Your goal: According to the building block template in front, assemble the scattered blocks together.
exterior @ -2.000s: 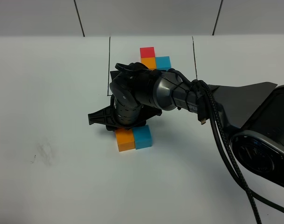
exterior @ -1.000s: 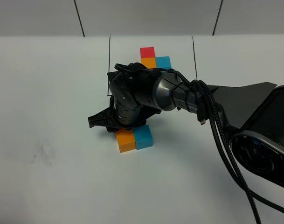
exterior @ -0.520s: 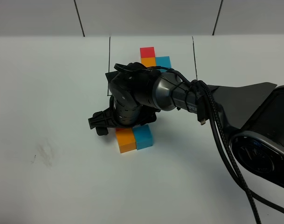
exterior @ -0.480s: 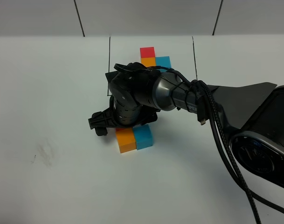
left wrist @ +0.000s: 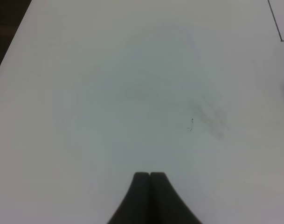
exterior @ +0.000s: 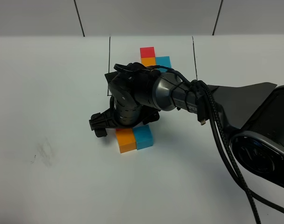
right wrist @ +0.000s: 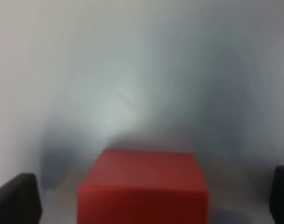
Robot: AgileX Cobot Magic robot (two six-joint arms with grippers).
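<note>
While the black right gripper [right wrist: 146, 200] stood spread wide around the small red cube [right wrist: 142, 189], untouched, the left gripper [left wrist: 150, 176] sat closed, well above the desk.

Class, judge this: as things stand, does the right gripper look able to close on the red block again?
Probably yes. The red block sits between the open right gripper fingers, with gaps on both sides and nothing else between them.

We see a white desk [exterior: 48, 93] with thin black lines drawn on it. The template [exterior: 154, 59] shows red over orange, with light blue beside it. The loose cubes — orange [exterior: 126, 140], light blue [exterior: 143, 136], red [right wrist: 142, 192] — are plain. Both hands — right [exterior: 114, 122], left [left wrist: 150, 179] — are black.
</note>
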